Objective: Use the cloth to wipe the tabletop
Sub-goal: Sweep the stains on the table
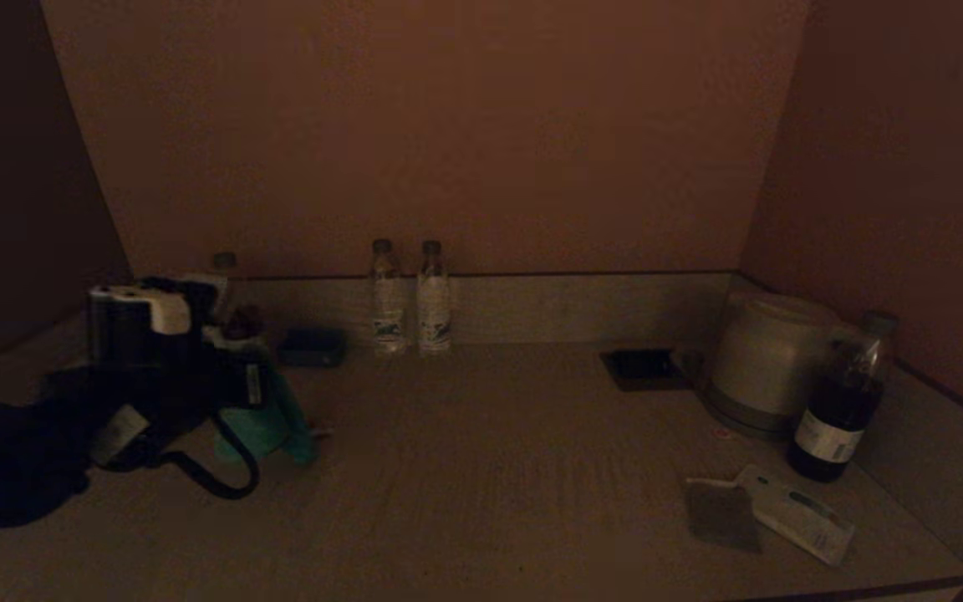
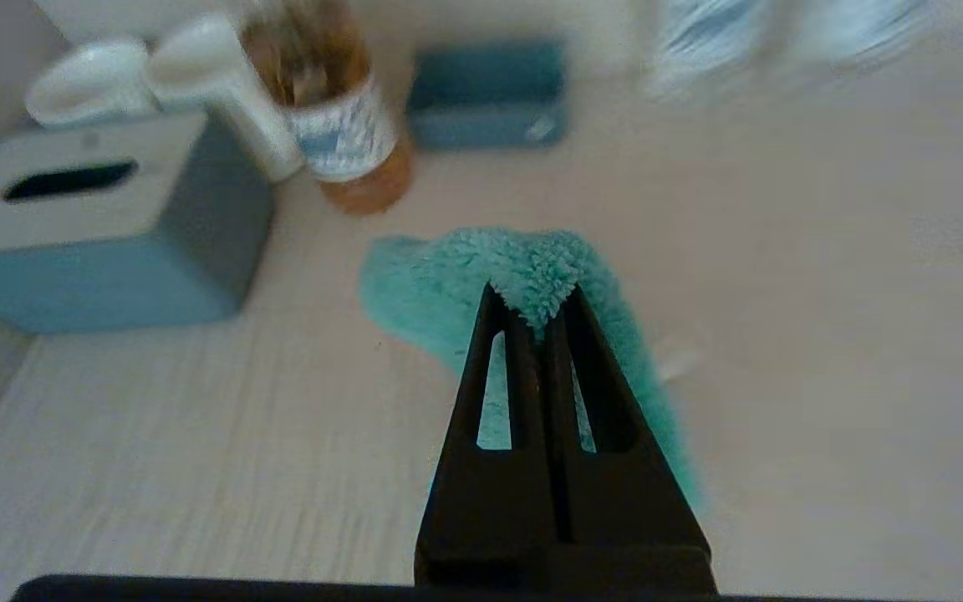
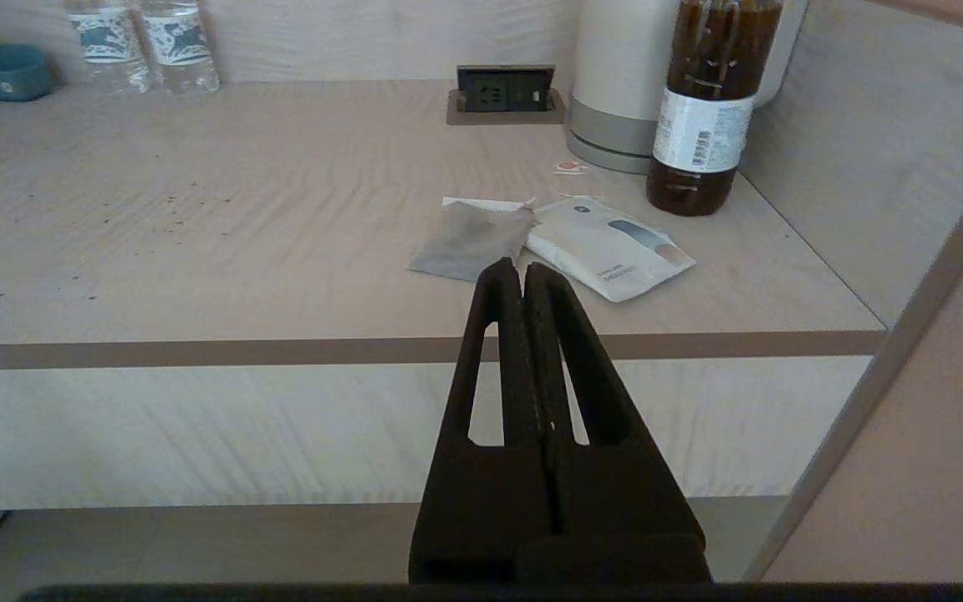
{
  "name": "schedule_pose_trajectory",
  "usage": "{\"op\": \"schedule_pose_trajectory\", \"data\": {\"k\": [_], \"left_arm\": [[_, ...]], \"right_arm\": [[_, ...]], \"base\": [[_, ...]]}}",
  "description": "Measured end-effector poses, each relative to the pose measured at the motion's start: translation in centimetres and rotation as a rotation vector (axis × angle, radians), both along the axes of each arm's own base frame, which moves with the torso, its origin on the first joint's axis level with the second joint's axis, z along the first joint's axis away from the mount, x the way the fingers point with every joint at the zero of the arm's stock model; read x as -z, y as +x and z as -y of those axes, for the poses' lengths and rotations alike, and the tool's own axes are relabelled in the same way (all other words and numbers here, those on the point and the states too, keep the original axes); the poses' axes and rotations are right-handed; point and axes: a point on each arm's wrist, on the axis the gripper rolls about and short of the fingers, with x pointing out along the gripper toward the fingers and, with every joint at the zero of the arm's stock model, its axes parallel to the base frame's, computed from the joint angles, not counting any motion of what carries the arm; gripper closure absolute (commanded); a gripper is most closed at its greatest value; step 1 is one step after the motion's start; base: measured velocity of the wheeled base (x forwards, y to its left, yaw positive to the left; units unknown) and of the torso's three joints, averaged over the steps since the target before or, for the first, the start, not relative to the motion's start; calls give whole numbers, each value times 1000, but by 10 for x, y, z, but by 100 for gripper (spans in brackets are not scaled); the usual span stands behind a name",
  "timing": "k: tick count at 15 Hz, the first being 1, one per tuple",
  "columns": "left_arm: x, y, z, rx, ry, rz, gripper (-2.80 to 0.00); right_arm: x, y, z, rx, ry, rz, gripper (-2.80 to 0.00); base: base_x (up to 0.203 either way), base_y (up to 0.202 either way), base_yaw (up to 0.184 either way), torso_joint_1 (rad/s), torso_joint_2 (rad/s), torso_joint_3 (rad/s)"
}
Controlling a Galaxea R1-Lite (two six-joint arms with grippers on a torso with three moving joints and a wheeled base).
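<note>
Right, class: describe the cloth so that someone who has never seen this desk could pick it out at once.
Start at the tabletop and go to its left end, where a grey tissue box stands by an amber bottle. Just in front of them, the left claw is shut on the cloth. It is the only fluffy teal thing there; its neighbours are hard and boxy.

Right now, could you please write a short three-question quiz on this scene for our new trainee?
1. True or false: the left claw is shut on the cloth.
2. Which stands nearest the kettle? A) the tissue box B) the dark bottle C) the two water bottles
3. Fill in: the right claw hangs off the tabletop's front edge, shut and ____.

Key: 1 true; 2 B; 3 empty.
</note>
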Motion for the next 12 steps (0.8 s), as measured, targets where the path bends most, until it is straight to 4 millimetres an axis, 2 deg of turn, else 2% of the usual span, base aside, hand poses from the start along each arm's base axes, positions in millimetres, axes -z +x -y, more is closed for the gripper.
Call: {"op": "schedule_pose_trajectory", "data": {"k": [3, 5, 8, 10, 12], "left_arm": [[67, 30, 2, -52, 70, -32, 0], [97, 28, -1, -66, 89, -33, 0], [115, 7, 1, -37, 104, -90, 0], [117, -7, 7, -9, 99, -111, 0], [118, -33, 21, 53, 89, -147, 0]], "right_arm": [[0, 0, 0, 0, 0, 0, 0], [0, 0, 0, 0, 0, 0, 0], [0, 0, 0, 0, 0, 0, 0], [0, 0, 0, 0, 0, 0, 0], [0, 0, 0, 0, 0, 0, 0]], "base": [[0, 0, 0, 0, 0, 0], [0, 0, 0, 0, 0, 0], [0, 0, 0, 0, 0, 0], [0, 0, 0, 0, 0, 0], [0, 0, 0, 0, 0, 0]]}}
